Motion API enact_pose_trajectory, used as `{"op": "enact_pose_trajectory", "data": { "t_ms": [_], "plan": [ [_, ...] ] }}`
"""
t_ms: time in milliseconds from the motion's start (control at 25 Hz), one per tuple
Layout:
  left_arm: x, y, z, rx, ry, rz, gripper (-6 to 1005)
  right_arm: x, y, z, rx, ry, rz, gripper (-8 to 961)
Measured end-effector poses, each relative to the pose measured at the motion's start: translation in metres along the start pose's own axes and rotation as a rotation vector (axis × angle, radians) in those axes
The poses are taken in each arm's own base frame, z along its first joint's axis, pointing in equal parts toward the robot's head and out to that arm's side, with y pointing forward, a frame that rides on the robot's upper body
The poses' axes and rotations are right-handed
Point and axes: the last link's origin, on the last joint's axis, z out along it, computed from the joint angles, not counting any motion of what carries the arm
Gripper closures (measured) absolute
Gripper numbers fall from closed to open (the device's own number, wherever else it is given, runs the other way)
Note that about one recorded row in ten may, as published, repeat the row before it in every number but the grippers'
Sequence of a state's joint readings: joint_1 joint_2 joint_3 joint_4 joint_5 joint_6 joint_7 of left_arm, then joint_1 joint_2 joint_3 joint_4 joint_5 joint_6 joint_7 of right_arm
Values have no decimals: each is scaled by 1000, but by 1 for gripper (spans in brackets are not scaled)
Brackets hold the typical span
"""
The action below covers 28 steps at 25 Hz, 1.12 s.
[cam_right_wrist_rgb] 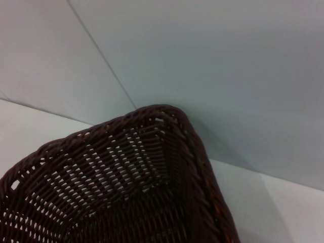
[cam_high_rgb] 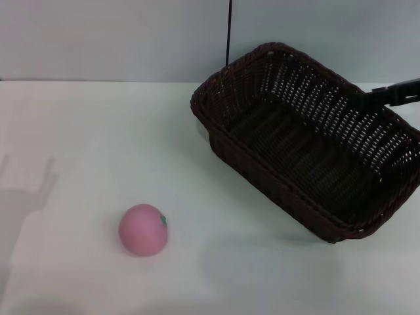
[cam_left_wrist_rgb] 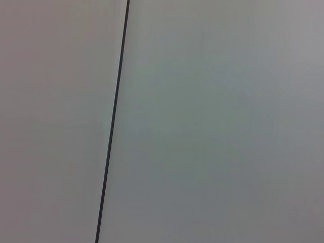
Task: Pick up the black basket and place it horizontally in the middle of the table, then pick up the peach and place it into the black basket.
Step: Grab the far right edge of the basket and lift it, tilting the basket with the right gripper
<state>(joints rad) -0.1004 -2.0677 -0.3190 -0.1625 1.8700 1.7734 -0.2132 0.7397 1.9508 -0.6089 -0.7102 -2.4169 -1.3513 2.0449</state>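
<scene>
Your right gripper (cam_high_rgb: 369, 98) sat at the far long rim of the black basket (cam_high_rgb: 308, 141), coming in from the right edge of the head view as a dark bar that ended right on the braided rim. The fingers met the wicker there and appeared clamped onto that rim, though the fingertips themselves were hard to separate from the dark weave. The arm reached in roughly level, above the table (cam_high_rgb: 85, 144), with only its last stretch in view.

The basket stood on the right half of the table, turned diagonally, one short end toward the wall (cam_high_rgb: 118, 39) near the thin dark vertical line (cam_high_rgb: 229, 29) and the other toward the near right. It looked tipped, its opening tilted toward the camera; whether its base touched the table, you could not tell. Your right wrist camera looked down over one rounded corner of the basket (cam_right_wrist_rgb: 152, 167), with the wall and a strip of table behind it.

The peach (cam_high_rgb: 143, 229) lay on the table at the near left, well apart from the basket, its green stem mark facing right.

Your left gripper did not appear in any view; its wrist camera showed only the wall (cam_left_wrist_rgb: 212, 121) and the dark line (cam_left_wrist_rgb: 112, 121).
</scene>
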Motion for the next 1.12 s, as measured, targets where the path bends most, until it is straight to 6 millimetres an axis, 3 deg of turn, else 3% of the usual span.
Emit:
{"op": "enact_pose_trajectory", "data": {
  "t_ms": [440, 880, 1120],
  "plan": [
    [0, 0, -2, -3, -6, 0, 215, 6, 6, 24, -5, 0, 5, 183],
    [2, 0, -1, -8, 7, -2, 221, 7, 8, 22, 4, 25, -29, 387],
    [3, 1, -1, -10, 16, -5, 224, 3, 19, 16, -14, 47, -103, 633]
  ]
}}
